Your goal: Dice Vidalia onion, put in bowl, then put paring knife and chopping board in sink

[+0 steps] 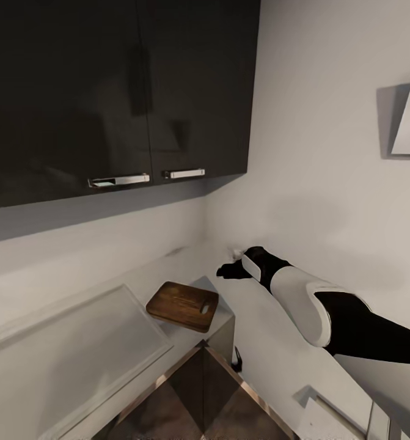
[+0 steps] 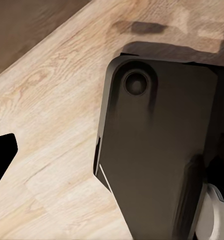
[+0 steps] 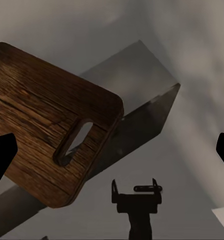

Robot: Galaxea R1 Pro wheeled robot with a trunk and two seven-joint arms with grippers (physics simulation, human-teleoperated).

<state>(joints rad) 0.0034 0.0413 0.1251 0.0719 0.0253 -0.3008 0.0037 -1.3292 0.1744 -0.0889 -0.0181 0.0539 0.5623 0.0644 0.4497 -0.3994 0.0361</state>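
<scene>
One board [image 1: 183, 305]: brown wood, rectangular, with rounded corners, dark grain streaks and a single slot-shaped grip hole. It lies flat at the end of the countertop [image 1: 253, 330], with the slotted end jutting past the edge. It sits below and ahead of the right claw [image 3: 113, 152], untouched and clear of both fingertips.

One countertop: smooth grey slab with a thin edge over dark fronts.

One right claw [image 1: 232, 269]: black, on a white-and-black arm [image 1: 302, 302]. Its two fingertips [image 3: 2, 157] are spread far apart, wide open with nothing between them. It hangs above the countertop, close to the pale wall.

One left claw [image 2: 3, 156]: a single black fingertip is in view over pale wood-grain flooring [image 2: 52, 115], beside a dark rounded-corner robot panel [image 2: 157, 150]. Its opening cannot be told.

Two upper cabinet doors [image 1: 107, 91]: glossy, near black, above the right claw, each with one chrome bar handle [image 1: 119, 180].

One small dark bracket-like item [image 3: 135, 200], below the right claw; what it is cannot be told.
</scene>
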